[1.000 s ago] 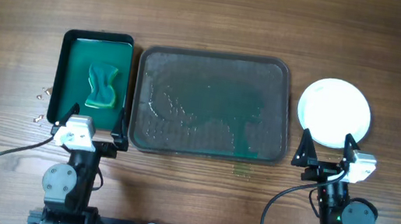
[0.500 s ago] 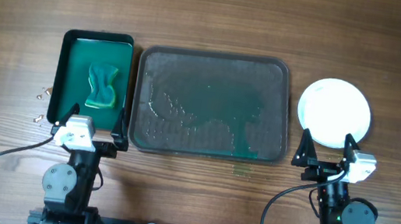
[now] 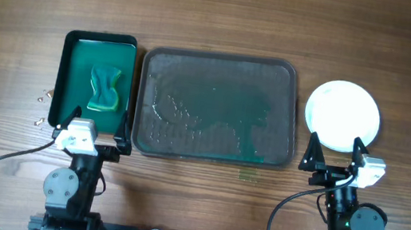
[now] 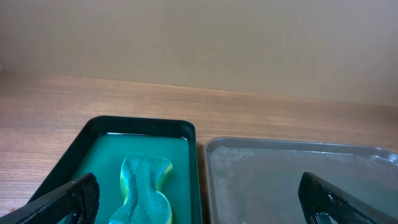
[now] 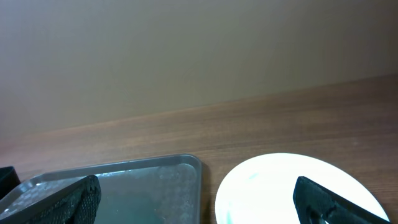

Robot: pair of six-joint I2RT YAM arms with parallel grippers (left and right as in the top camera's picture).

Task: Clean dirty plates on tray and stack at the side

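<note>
While the left gripper (image 3: 96,132) and right gripper (image 3: 334,157) sit at six o'clock with jaws apart and empty, the plates (image 3: 342,116) lie at three o'clock from the tray (image 3: 223,77). From above they look like one stack, though their number is unclear.

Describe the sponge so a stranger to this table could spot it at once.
Find the large grey-green tray in the table's middle. On the robot's left of it sits a smaller black tray with a green inside. The sponge lies alone in it, a wavy teal pad edged in yellow.
</note>
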